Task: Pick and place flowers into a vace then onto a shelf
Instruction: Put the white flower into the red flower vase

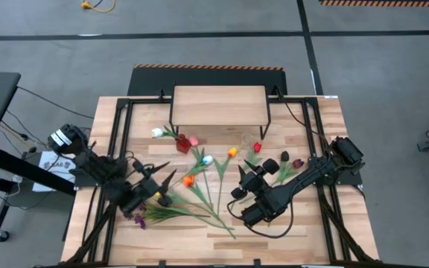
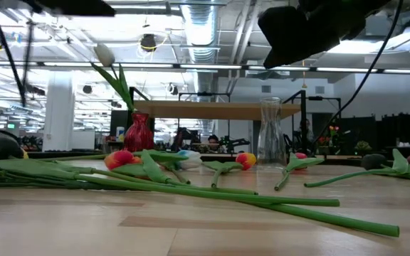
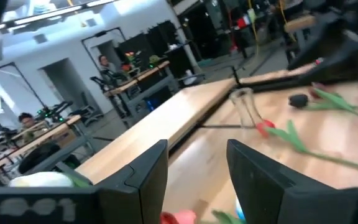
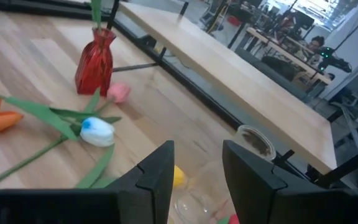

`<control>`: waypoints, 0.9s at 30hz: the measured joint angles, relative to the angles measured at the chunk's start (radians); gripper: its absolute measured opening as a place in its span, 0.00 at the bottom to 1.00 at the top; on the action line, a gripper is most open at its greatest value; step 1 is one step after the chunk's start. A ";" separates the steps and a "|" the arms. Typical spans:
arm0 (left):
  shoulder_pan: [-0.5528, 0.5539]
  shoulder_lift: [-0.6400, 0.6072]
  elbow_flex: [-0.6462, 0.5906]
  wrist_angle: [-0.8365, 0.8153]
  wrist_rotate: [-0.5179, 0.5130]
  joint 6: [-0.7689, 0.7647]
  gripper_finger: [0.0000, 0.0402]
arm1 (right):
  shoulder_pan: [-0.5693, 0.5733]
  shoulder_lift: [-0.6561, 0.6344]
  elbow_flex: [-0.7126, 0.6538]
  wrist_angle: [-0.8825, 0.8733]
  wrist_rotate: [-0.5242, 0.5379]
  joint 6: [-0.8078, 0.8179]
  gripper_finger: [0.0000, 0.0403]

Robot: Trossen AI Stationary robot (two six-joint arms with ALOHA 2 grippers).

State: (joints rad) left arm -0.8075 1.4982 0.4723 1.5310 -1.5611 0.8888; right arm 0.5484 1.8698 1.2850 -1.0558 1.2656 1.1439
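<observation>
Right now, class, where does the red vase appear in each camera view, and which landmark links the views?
High view: red vase just in front of the shelf, toward its left end.
Low view: left of centre, under the shelf.
Left wrist view: not in it.
Right wrist view: upper left.
Shared landmark: the shelf.

Even, bright overhead light; soft focus in the wrist and low views.

From above, the bench (image 1: 222,231) is evenly lit, with only faint shadows under the arms. In the low view, ceiling strip lights glare at the upper left of the frame and the near stems (image 2: 283,206) blur at the bottom. Both wrist views are soft, the left one smeared at its right edge, and the dark fingers (image 3: 145,177) lie in shade.
</observation>
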 joint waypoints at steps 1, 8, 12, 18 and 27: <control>-0.026 0.000 0.014 0.000 -0.008 0.026 0.39 | 0.000 0.000 0.000 0.006 -0.010 -0.015 0.32; -0.167 -0.060 0.105 -0.044 -0.012 0.033 0.39 | 0.004 0.000 0.000 0.028 -0.045 -0.072 0.32; -0.221 -0.116 0.130 -0.047 -0.011 0.010 0.39 | 0.013 0.000 0.000 0.028 -0.066 -0.080 0.32; -0.306 -0.153 0.172 -0.048 -0.009 0.010 0.39 | 0.021 0.000 0.000 0.025 -0.068 -0.085 0.32; -0.375 -0.160 0.210 -0.149 0.116 -0.039 0.39 | 0.021 0.000 0.000 0.081 -0.079 -0.174 0.32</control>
State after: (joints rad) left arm -1.1824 1.3384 0.6824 1.3824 -1.4450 0.8495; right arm 0.5690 1.8698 1.2850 -0.9743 1.1870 0.9701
